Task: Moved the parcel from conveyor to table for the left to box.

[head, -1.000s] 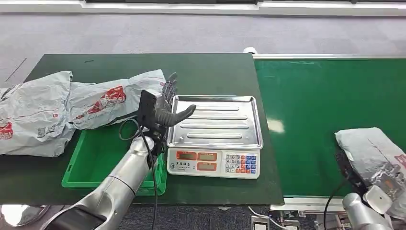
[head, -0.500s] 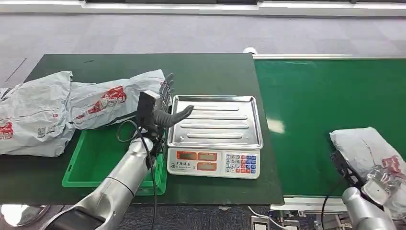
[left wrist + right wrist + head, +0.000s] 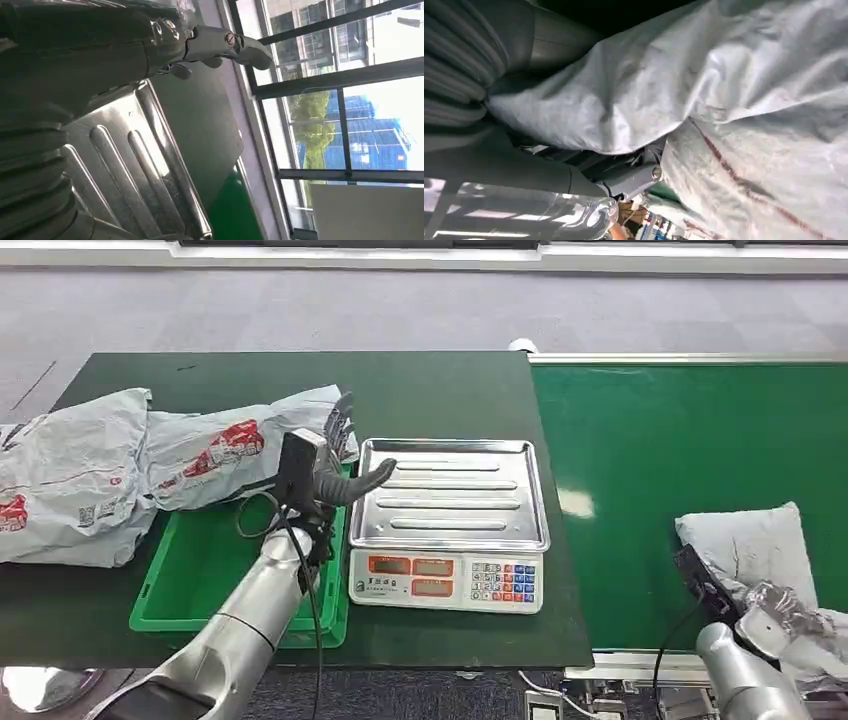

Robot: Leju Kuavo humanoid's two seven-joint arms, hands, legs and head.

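- Right robot hand (image 3: 775, 612) grips the grey parcel (image 3: 755, 545) on the green conveyor (image 3: 650, 460), right of the scale (image 3: 448, 523).
- Left robot hand (image 3: 335, 465), fingers spread and holding nothing, hovers at the scale's left edge, above the green bin (image 3: 200, 570).
- Grey mailers (image 3: 120, 465) lie on the counter (image 3: 430, 380), left of the scale.

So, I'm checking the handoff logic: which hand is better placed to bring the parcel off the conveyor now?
The right. The right hand already grips the grey parcel on the green conveyor, while the left hand hovers open at the scale tray, far across the table.
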